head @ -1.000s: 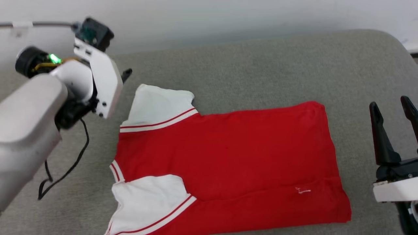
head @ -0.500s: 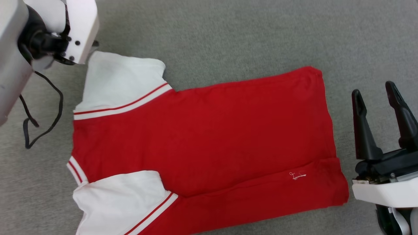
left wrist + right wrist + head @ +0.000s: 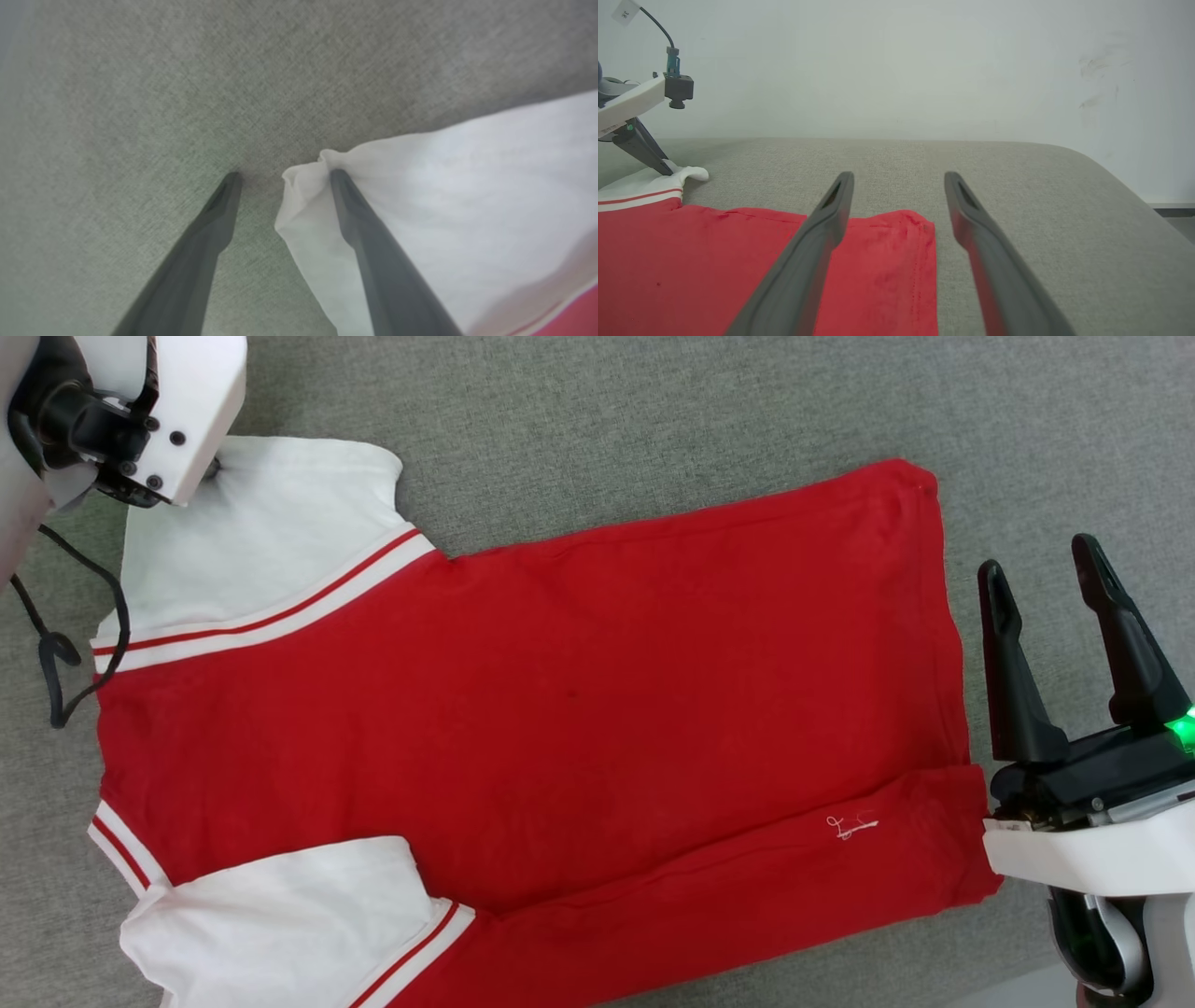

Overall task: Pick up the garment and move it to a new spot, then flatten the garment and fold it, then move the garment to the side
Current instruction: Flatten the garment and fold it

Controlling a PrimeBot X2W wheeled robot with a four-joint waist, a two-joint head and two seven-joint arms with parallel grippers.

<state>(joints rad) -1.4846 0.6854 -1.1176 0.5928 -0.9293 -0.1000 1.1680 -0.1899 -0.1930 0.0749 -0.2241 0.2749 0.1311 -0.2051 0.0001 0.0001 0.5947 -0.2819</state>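
You've got the grey upholstered pad (image 3: 653, 411) carrying the red T-shirt (image 3: 560, 709) partly folded across its middle, near side turned in, hem toward the right edge, right gripper (image 3: 1038, 555) gaping wide just beside that hem, left gripper (image 3: 283, 173) equally wide, straddling the far white sleeve (image 3: 420, 210) at its corner.

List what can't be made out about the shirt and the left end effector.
- Left end effector: fingers hidden by its wrist housing, head view.
- Shirt: near sleeve cut off by head view's bottom edge.
- Mark near hem: too small to read, head view.
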